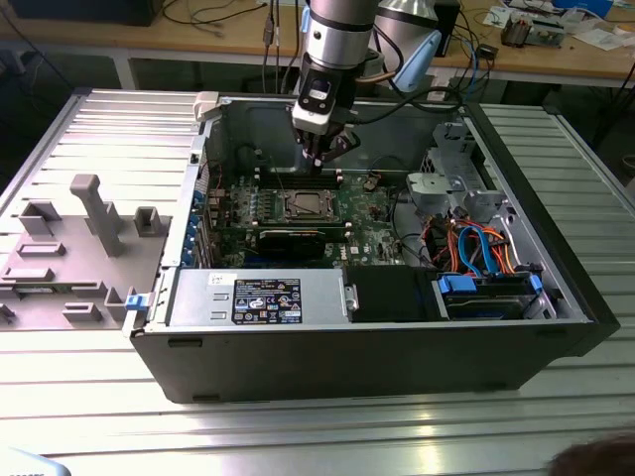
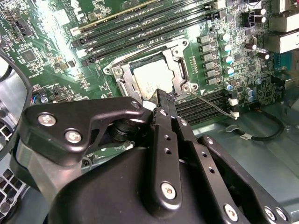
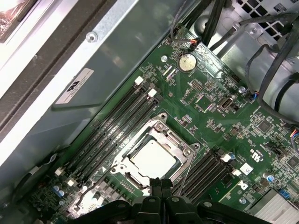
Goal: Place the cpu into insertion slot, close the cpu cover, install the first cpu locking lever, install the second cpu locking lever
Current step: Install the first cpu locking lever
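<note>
- The arm (image 1: 339,35) is showing silver-grey tube segments at the top centre of the exterior view, with a pale blue joint cap (image 1: 417,50).
- The gripper (image 2: 163,99) is wearing matte black linkage plates (image 2: 84,121) studded with silver screws (image 2: 168,189).

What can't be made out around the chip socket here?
- Socket edge nearest the end effector: covered by it in both wrist views.
- Chip, exterior view: too small to judge seating.
- Circuit board near edge, exterior view: behind the power supply.
</note>
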### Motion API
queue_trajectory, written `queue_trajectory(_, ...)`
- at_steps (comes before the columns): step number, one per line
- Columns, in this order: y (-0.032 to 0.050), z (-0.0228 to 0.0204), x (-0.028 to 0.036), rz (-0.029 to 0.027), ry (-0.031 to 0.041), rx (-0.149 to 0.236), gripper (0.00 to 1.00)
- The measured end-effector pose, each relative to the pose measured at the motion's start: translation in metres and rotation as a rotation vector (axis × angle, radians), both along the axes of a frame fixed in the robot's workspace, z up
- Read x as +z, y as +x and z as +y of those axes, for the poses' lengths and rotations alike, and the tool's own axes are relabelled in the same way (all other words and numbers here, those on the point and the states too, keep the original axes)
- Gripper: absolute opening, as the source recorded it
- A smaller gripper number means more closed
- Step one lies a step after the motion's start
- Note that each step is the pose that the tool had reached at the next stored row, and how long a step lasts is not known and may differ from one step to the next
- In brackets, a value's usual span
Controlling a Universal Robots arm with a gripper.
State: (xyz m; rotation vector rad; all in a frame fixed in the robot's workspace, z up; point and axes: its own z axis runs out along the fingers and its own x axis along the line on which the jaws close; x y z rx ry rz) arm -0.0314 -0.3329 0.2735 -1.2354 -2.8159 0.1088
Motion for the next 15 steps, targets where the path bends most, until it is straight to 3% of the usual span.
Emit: queue_trajectory(15, 0.0, 0.0, 0.0, 0.0, 0.0, 0.023, 0.11)
